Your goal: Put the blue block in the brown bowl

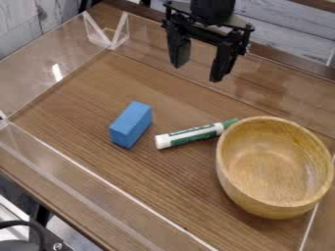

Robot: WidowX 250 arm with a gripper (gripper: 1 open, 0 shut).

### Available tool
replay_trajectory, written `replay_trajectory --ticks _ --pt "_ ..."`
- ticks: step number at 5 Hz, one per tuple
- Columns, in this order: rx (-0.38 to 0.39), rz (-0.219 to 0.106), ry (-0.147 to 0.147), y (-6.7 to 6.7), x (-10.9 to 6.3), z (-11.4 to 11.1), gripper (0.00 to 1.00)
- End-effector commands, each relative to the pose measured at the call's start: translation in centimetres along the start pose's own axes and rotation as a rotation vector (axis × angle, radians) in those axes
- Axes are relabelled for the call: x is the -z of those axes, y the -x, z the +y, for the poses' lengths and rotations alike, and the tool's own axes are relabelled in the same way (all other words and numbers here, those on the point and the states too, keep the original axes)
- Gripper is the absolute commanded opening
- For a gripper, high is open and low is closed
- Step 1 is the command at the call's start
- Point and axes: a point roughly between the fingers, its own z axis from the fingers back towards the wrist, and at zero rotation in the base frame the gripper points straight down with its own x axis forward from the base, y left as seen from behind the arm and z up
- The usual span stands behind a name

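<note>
The top of the arm above the claw (201, 57) is cut off by the frame; its jaws hang wide and hold nothing, over the bench's (92, 83) far edge. The blue block (129, 124), a small matte brick, lies mid-bench. The brown bowl (275, 165), empty, sits near the right edge, with a marker pen (197, 133) between them.
</note>
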Motion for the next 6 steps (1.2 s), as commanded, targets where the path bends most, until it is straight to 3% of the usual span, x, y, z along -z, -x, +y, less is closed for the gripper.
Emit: replay_trajectory --ticks 1,6 --pt "-0.002 0.006 0.000 0.3 0.6 0.2 1.00" --pt "-0.021 -0.128 -0.042 5.2 1.8 5.2 1.00"
